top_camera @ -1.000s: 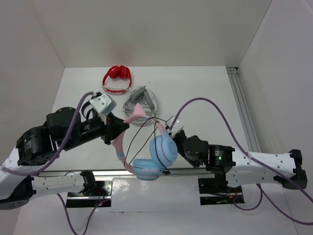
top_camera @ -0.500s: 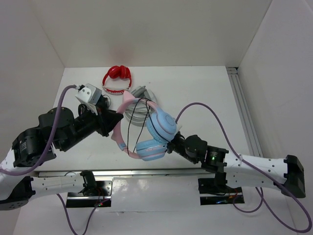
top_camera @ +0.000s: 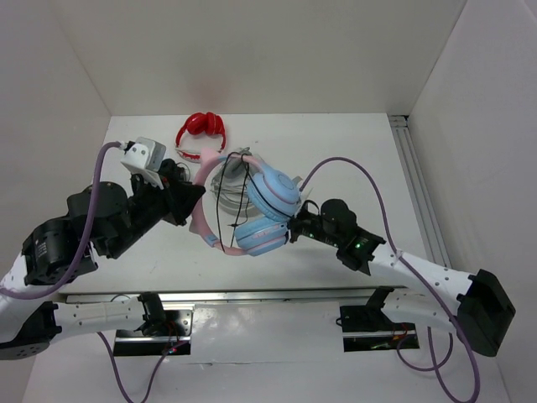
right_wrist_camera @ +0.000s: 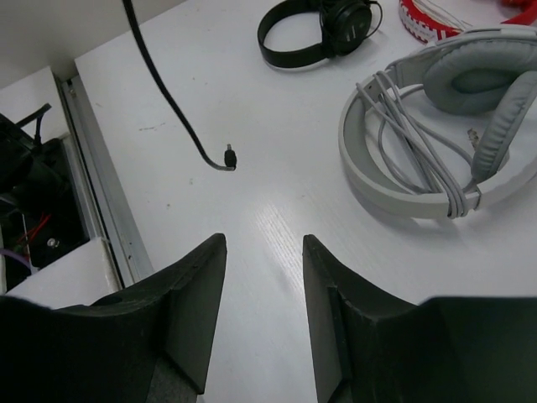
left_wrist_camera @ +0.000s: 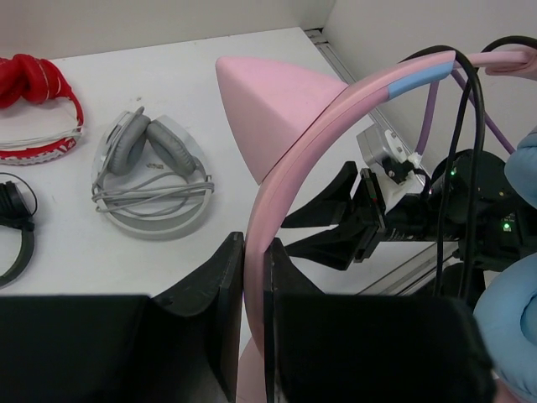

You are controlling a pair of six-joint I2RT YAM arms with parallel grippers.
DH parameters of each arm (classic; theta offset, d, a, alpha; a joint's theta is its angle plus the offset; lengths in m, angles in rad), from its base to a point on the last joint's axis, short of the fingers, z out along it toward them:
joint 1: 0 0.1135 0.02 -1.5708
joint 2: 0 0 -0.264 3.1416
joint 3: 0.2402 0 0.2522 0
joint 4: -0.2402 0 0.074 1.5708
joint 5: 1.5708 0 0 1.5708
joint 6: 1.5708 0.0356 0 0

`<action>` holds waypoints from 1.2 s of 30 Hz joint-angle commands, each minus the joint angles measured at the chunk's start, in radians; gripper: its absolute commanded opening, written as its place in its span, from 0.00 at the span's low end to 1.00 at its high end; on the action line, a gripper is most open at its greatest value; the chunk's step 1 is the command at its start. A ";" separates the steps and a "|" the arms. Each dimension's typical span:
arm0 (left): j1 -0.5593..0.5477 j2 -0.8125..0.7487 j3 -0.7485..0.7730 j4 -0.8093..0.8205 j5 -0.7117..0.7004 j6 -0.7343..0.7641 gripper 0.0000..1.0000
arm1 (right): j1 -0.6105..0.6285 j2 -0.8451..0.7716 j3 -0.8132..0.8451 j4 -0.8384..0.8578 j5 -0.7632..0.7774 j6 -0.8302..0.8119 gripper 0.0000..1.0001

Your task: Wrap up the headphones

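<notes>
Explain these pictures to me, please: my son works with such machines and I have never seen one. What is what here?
These are two robot arms bolted to a white table, each ending in a two-finger tool. The wide picture looks down from above and behind them; the other two come from small cameras on the wrists, so each shows its own fingers. The left tool is shut on the pink band of the cat-ear headphones, holding them up. Their black cable is looped around them, with only its plug end hanging loose. The right tool is open and holds nothing. On the table lie a grey pair with its cord wound around it, a red pair and a black pair.
</notes>
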 commanded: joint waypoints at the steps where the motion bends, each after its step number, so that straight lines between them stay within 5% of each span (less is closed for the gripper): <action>1: -0.004 -0.021 0.053 0.114 -0.034 -0.052 0.00 | -0.041 0.010 0.000 0.143 -0.137 0.039 0.49; 9: -0.004 -0.001 0.043 0.123 -0.043 -0.052 0.00 | -0.094 0.051 0.012 0.242 -0.298 0.105 0.60; 13: -0.004 0.008 0.043 0.137 -0.017 -0.063 0.00 | -0.083 0.085 0.003 0.262 -0.244 0.094 0.70; 36: -0.004 0.026 0.052 0.215 0.024 -0.091 0.00 | -0.103 0.279 -0.109 0.676 -0.281 0.197 0.60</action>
